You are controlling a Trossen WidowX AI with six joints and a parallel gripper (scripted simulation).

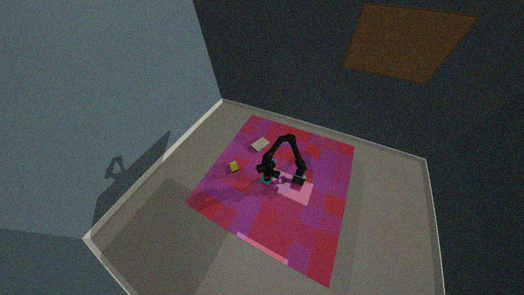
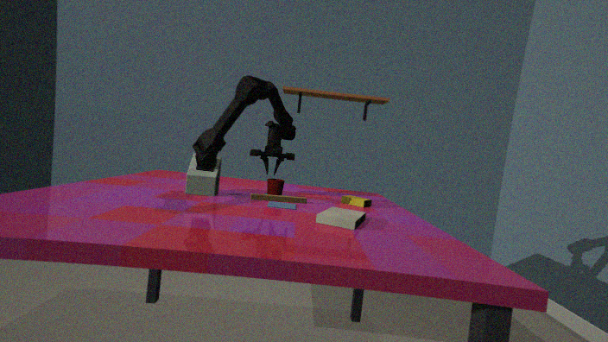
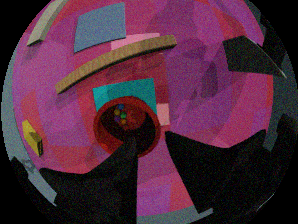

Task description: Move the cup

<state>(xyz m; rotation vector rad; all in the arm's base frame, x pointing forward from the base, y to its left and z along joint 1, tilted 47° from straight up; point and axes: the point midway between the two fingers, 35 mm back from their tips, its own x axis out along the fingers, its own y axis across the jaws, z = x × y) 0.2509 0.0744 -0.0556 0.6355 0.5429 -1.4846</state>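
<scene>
Hanging above the cup [image 2: 275, 186], the hand [image 2: 272, 166] is shown with fingers partly apart and nothing held. The red cup, marbles [image 3: 120, 113] inside, is seen upright on the teal pad [image 3: 124, 92]. A wooden bar [image 2: 278, 199] lies just beyond; a grey-blue pad [image 2: 281, 205], yellow block [image 2: 356, 200] and white box [image 2: 340, 217] are spread across the tabletop [image 2: 389, 268].

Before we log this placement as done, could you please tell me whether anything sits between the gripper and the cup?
Nothing visible does. The gripper hangs directly above the red cup, jaws parted and apart from its rim; the cup stands upright on the teal pad.
</scene>
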